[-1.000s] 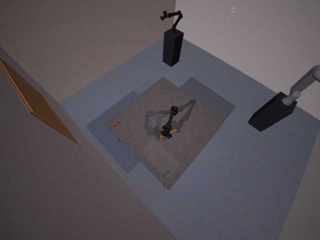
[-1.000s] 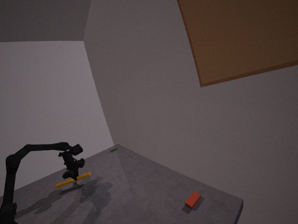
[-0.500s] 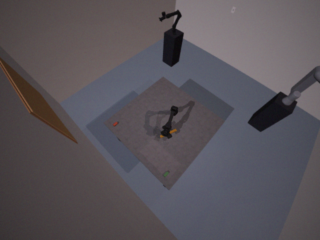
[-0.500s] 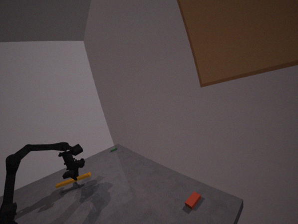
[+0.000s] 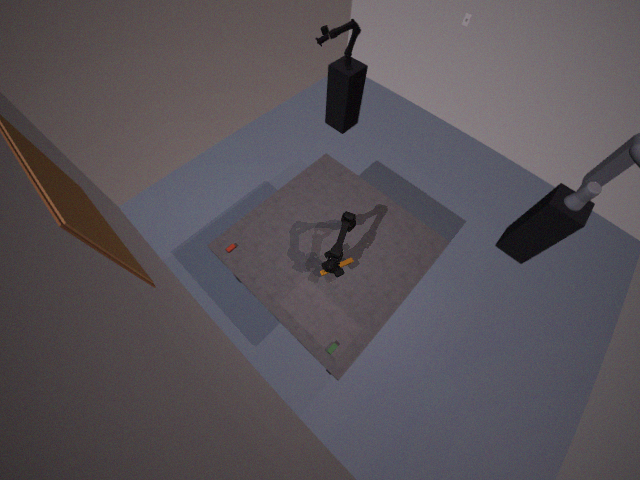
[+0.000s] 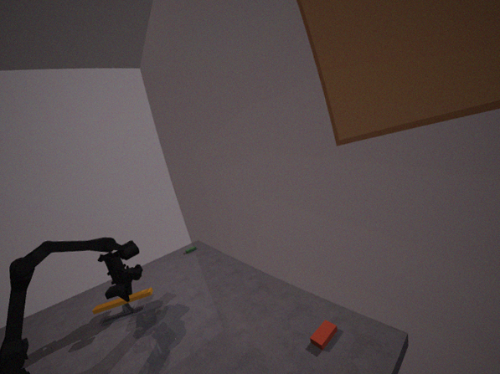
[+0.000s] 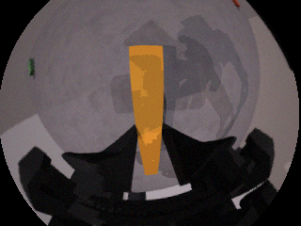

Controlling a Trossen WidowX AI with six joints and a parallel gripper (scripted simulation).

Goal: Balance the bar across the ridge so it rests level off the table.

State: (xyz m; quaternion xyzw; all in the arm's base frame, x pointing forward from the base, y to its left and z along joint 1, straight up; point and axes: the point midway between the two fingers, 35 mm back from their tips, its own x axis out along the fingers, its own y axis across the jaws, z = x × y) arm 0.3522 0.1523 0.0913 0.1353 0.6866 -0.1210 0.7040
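The orange bar (image 5: 347, 262) (image 6: 141, 294) (image 7: 147, 89) is held near its middle, above the table with its shadow apart below it. It looks roughly level, though its exact tilt is hard to judge. My gripper (image 5: 333, 268) (image 6: 127, 297) (image 7: 150, 135) is shut on the bar, one finger on each long side. A small grey shape (image 6: 127, 307) under the bar's middle looks like the ridge. It is dim and mostly hidden, and I cannot tell whether the bar touches it.
On the grey table (image 5: 392, 279) (image 6: 257, 314), a red block (image 5: 231, 248) (image 6: 323, 335) lies near one corner and a green block (image 5: 332, 347) (image 6: 190, 250) near another. Both are well away from the bar. Other arms stand on dark pedestals (image 5: 343, 98) (image 5: 542, 224) beyond the table.
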